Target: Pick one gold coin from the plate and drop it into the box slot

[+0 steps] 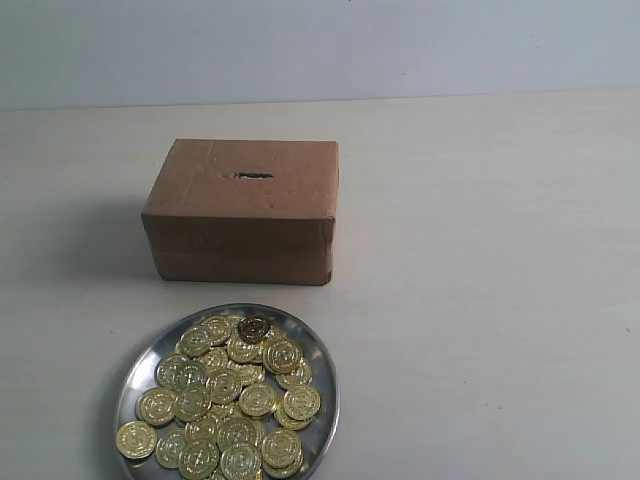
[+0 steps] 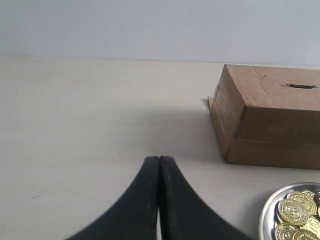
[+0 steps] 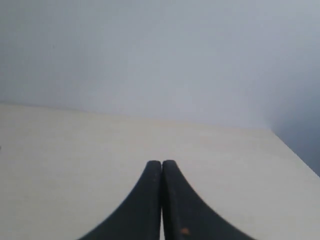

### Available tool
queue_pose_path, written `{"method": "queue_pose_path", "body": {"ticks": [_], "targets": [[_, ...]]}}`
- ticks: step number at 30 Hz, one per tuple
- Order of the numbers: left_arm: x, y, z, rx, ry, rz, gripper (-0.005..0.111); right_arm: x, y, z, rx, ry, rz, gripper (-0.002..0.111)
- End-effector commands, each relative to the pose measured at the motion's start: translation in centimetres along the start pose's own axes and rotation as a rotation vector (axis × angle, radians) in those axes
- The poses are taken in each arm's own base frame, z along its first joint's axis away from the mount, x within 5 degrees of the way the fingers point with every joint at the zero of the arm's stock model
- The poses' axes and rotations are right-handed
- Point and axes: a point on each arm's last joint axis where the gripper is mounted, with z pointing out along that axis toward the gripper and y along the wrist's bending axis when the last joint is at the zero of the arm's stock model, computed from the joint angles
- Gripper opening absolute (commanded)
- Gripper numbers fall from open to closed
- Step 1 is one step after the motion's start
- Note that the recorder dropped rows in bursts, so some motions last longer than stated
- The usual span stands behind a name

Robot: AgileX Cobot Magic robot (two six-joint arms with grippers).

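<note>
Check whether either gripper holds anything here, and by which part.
Nothing is held. Both the left gripper and right gripper have jaws shut empty; coins lie on the plate.

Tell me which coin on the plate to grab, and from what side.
Probably the coin lying on the plate's left rim: pinch its opposite edges from straight above. It lies flat at the heap's edge, its outer side free of neighbours.

The box [image 1: 240,210] is viewed by the exterior camera from in front and above, fairly near, with the plate [image 1: 150,352] nearer the lens. The left wrist camera is held low beside the box, sighted over the left gripper [image 2: 159,159] (tips pressed together); box and plate rim are shared with the exterior view. Only table [image 3: 75,150] and wall [image 3: 150,50] are faced beyond the right gripper [image 3: 161,162].
</note>
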Motion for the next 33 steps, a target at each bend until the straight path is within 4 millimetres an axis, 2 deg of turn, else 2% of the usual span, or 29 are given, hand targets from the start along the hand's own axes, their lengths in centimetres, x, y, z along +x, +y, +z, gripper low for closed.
{"method": "queue_pose_path", "body": {"ticks": [1, 10, 17, 20, 22, 27, 33], "targets": [[-0.1, 0.0, 0.0, -0.001, -0.013, -0.013, 0.000, -1.1, 0.5, -0.1, -0.053, -0.133, 0.035, 0.000], [-0.1, 0.0, 0.0, -0.001, -0.011, -0.013, 0.000, -1.7, 0.7, -0.2, -0.098, -0.194, 0.238, 0.000], [-0.1, 0.0, 0.0, -0.001, -0.011, -0.013, 0.000, -2.3, 0.9, -0.2, -0.129, -0.241, 0.295, 0.000], [-0.1, 0.0, 0.0, -0.001, -0.011, -0.013, 0.000, -2.7, 1.0, 0.2, -0.150, -0.249, 0.325, 0.000], [-0.1, 0.0, 0.0, -0.001, -0.011, -0.013, 0.000, -3.9, 0.8, 0.4, -0.149, -0.243, 0.373, 0.000], [-0.1, 0.0, 0.0, -0.001, -0.011, -0.013, 0.000, -6.7, 0.6, 2.0, -0.159, -0.191, 0.428, 0.000], [-0.1, 0.0, 0.0, -0.001, -0.011, -0.013, 0.000, -8.4, 1.2, 5.1, -0.215, -0.081, 0.400, 0.000]]}}
